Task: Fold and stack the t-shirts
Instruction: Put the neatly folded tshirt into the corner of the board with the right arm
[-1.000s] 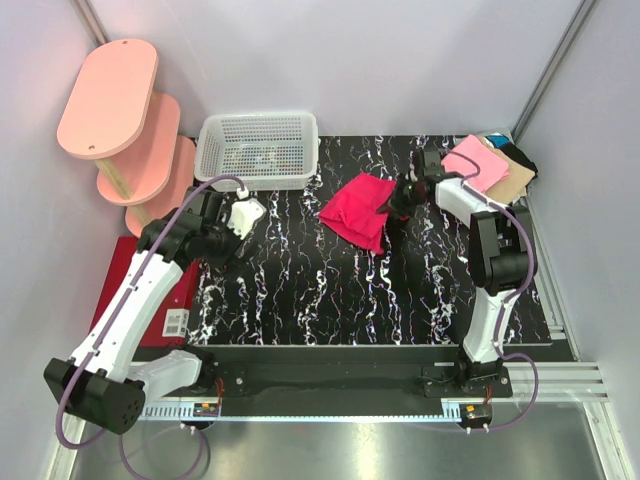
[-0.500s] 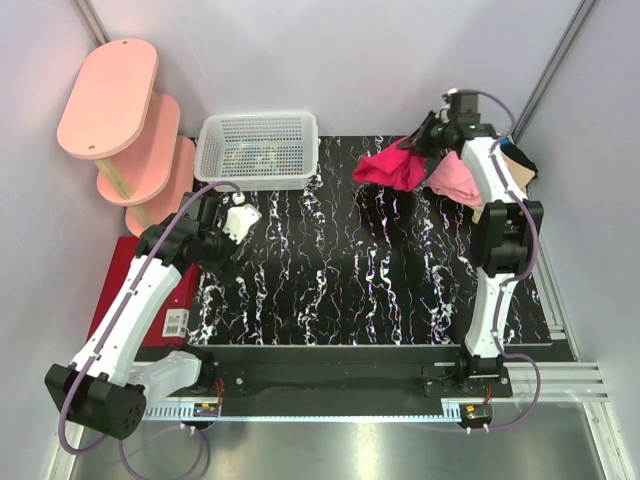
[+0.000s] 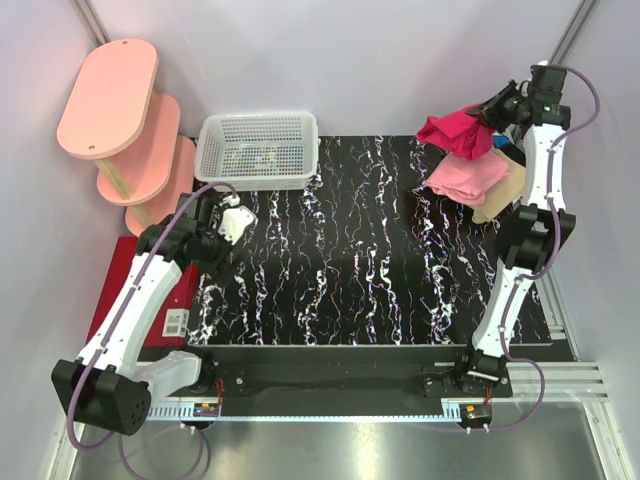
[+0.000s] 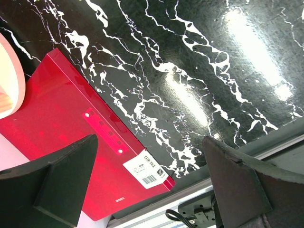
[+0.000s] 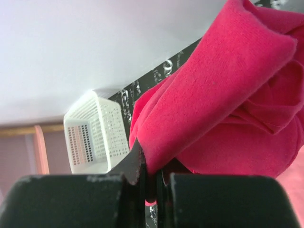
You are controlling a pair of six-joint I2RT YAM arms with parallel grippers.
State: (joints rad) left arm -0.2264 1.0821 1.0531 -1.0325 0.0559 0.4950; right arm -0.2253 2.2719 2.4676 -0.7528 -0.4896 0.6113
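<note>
**Desk:** How are the arms standing?

**Spotter:** Your right arm is stretching forward to the far right corner of the surface (image 3: 350, 260), with its wrist bending over toward the left. Its claw (image 5: 151, 167) is pinching narrow on a fold of the magenta-red t-shirt (image 3: 455, 133). That shirt is hanging bunched in the air, just above the folded pile. Your left arm is lying low and bent at the elbow, and it is reaching over the left edge of the surface. Its claw (image 4: 149, 175) is gaping wide and gripping nothing, and it is hovering above the marbled top beside the red clip file.

**Desk:** And the count?

**Spotter:** You are looking at three shirts showing plainly. The magenta-red one is in the right claw. A folded light pink one (image 3: 468, 172) is lying on a tan one (image 3: 503, 190) in the far right corner. Any darker shirt behind them is too hidden to tell. One white mesh basket (image 3: 258, 150) is sitting at the far edge, well apart from the pile. There is one clip file, and one pink three-tiered shelf (image 3: 120, 110) at far left.
</note>
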